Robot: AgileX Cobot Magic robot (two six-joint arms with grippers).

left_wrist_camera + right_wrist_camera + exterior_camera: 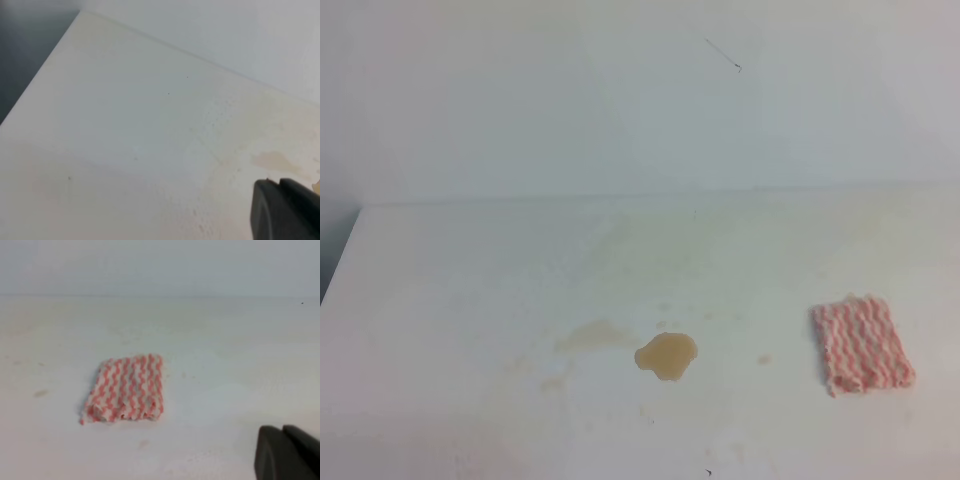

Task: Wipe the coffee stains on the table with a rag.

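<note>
The stain, a glossy tan puddle, lies near the middle of the white worktop, with paler smears to its left and a small speck to its right. The rag, pink-and-white striped, lies flat well to the right of the puddle, apart from it. In the right wrist view the rag sits ahead and left of the right claw, untouched; its dark tips look pressed together. The left claw shows only as a dark corner, perhaps together; I cannot tell.
</note>
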